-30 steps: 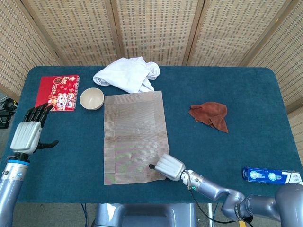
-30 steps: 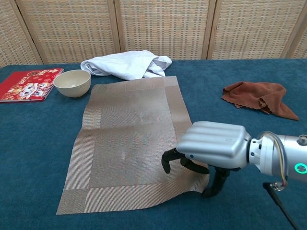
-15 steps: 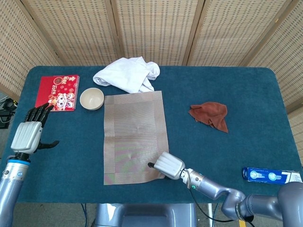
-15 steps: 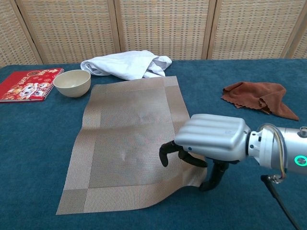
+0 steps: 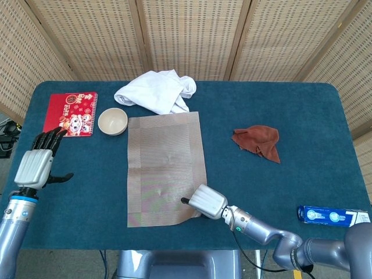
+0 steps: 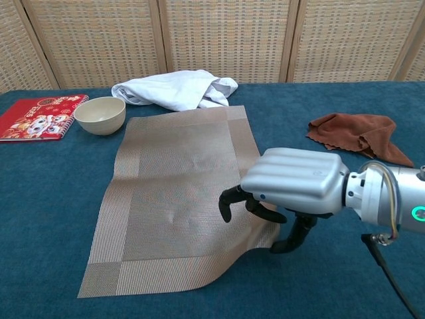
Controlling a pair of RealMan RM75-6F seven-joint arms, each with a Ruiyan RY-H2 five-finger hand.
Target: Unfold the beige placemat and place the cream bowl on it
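Note:
The beige placemat [image 5: 165, 163] [image 6: 179, 179] lies spread open in the middle of the blue table, long side running away from me. Its near right corner is raised off the cloth. My right hand [image 5: 208, 201] [image 6: 295, 189] pinches that corner, fingers curled on top of the mat and thumb beneath its edge. The cream bowl [image 5: 113, 121] [image 6: 99, 114] stands upright and empty just off the mat's far left corner, apart from it. My left hand [image 5: 36, 164] hovers at the table's left edge, fingers spread and holding nothing; only the head view shows it.
A crumpled white cloth [image 5: 156, 92] [image 6: 176, 90] overlaps the mat's far edge. A red booklet [image 5: 71, 113] [image 6: 36, 116] lies left of the bowl. A brown rag [image 5: 257, 141] [image 6: 358, 133] sits to the right, and a blue box [image 5: 331, 215] at the near right edge.
My right hand has shifted slightly forward and up, lifting the mat's near right corner a little higher. The left hand and the bowl have stayed put.

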